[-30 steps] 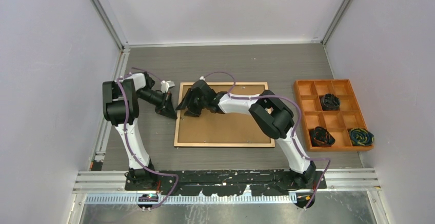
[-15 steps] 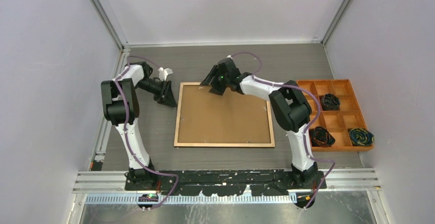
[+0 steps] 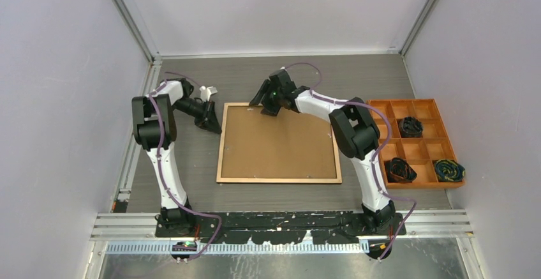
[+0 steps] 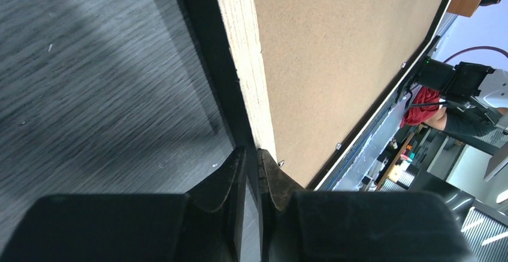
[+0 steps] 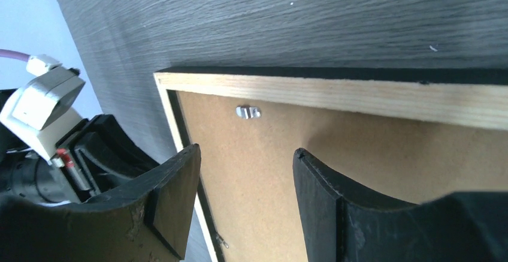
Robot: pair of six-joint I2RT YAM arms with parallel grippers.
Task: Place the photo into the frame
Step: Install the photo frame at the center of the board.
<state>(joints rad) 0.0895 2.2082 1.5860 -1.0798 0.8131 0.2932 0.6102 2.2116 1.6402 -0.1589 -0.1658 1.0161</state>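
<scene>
The frame (image 3: 220,145) lies face down on the table, its light wood back up and the brown backing board (image 3: 277,142) set inside it. The photo is hidden or out of view. My left gripper (image 3: 215,126) is shut to a thin slit, empty, its tips against the frame's left edge near the far left corner; the left wrist view shows the gripper (image 4: 251,154) at the wood rim (image 4: 239,52). My right gripper (image 3: 261,103) is open and empty, over the frame's far edge; its wrist view shows the gripper (image 5: 247,151) above the board (image 5: 251,214) and the rim (image 5: 359,97).
An orange compartment tray (image 3: 383,142) with dark bundles stands right of the frame. A small metal clip (image 5: 247,112) sits at the board's far edge. Walls close the table on three sides.
My right gripper has lifted off the board's left part and moved back to the frame's far edge. The left arm shifted only slightly at the corner.
</scene>
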